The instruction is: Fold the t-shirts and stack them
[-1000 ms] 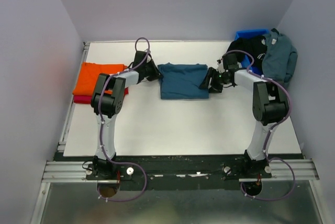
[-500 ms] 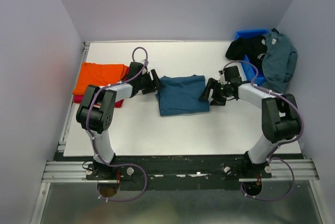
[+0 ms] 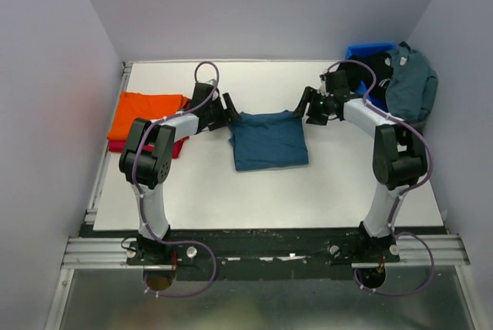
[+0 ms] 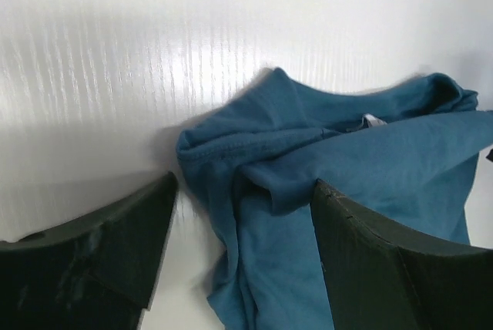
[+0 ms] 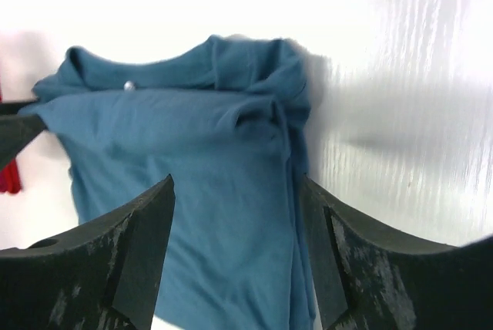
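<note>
A dark teal t-shirt (image 3: 268, 139) lies folded into a rough rectangle on the white table (image 3: 339, 176), its far edge bunched. My left gripper (image 3: 229, 112) hovers open at the shirt's far left corner. In the left wrist view the gripper (image 4: 243, 195) straddles the rumpled teal cloth (image 4: 362, 153) without pinching it. My right gripper (image 3: 306, 106) stands open at the far right corner. Seen from the right wrist, that gripper (image 5: 237, 191) has the teal shirt (image 5: 185, 137) lying slack under it. An orange t-shirt (image 3: 146, 112) sits folded on a red one (image 3: 122, 146) at the left.
A blue plastic bin (image 3: 368, 50) stands at the back right corner, with a black shirt (image 3: 368, 69) and a grey-blue shirt (image 3: 412, 83) draped over it. The table's left edge has a metal rail (image 3: 108, 153). Grey walls close in on three sides.
My left gripper has opened and let go of the teal shirt. The shirt now lies a little nearer than a second ago, and both grippers have drawn back to its far corners.
</note>
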`<state>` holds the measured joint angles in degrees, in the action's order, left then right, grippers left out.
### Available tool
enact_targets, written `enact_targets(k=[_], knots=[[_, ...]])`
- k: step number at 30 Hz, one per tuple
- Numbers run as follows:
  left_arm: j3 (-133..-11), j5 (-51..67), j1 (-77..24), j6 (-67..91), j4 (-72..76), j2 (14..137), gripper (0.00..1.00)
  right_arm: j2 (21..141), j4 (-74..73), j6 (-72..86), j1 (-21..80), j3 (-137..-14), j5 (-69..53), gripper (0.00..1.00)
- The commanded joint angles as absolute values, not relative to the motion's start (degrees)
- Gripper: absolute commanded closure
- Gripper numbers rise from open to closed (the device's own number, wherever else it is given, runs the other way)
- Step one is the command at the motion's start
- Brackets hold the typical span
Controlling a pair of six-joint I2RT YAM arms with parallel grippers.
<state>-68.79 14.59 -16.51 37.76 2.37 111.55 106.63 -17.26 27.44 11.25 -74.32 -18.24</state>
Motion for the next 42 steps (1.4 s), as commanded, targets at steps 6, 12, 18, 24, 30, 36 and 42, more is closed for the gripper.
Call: enact_targets(k=[6,12,18,24,30,36,42], knots=[[-73.83,13.36,-16.44,38.58,2.11,118.21,0.2,118.03,-22.94,25.58,10.99,-85.51,-13.71,0.36],[-76.64,15.11,-16.52,39.55,1.84,121.99,0.42,123.39,-23.55,26.63,10.9,-90.17,-12.92,0.49],[-76.29,15.73,-16.44,40.08,3.25,122.43,0.45,125.51,-24.34,27.07,10.72,-91.58,-12.39,0.59],[-75.59,14.51,-16.35,39.02,1.76,119.89,0.31,122.62,-23.82,27.07,10.72,-89.56,-12.31,0.45],[-71.72,12.05,-15.91,38.85,1.49,114.79,0.21,119.88,-23.03,26.89,9.49,-88.68,-13.09,0.37],[-67.42,12.92,-15.73,41.04,5.18,113.99,0.24,122.95,-22.41,26.46,8.53,-89.73,-17.13,0.4],[-68.38,15.73,-15.82,42.71,7.55,117.59,0.27,125.86,-22.41,27.6,8.53,-90.09,-18.72,0.42]])
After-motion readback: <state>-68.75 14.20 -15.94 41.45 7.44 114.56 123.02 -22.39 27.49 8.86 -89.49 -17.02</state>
